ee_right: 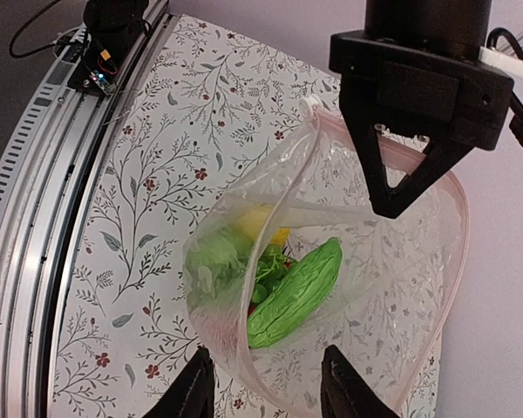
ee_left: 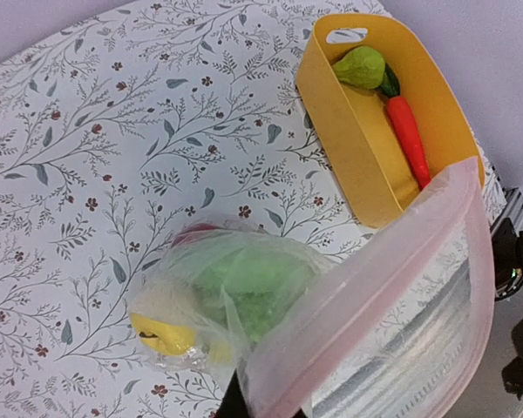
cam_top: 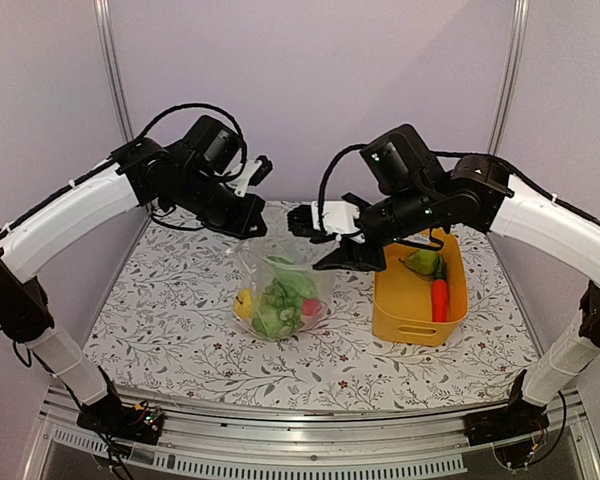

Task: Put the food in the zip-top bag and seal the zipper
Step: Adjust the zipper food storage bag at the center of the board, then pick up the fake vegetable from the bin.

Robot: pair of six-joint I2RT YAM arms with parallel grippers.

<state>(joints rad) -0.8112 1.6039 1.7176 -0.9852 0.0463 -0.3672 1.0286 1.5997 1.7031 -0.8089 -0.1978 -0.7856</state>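
I am holding the left gripper [ee_right: 392, 200] clamped shut on the pink-edged rim of the zip-top bag [cam_top: 280, 290]. The bag is hanging from that grip with its lower part sitting on the floral table [cam_top: 170, 320], and its mouth is gaping open. I am running the right gripper [ee_right: 266, 387] with jaws apart, one finger on each side of the opposite rim. Yellow, red and green food [ee_right: 292, 292] is lying inside the bag. The green pear [cam_top: 420, 262] and the carrot [cam_top: 439, 298] are lying in the yellow basket [cam_top: 405, 315], just beside the bag.
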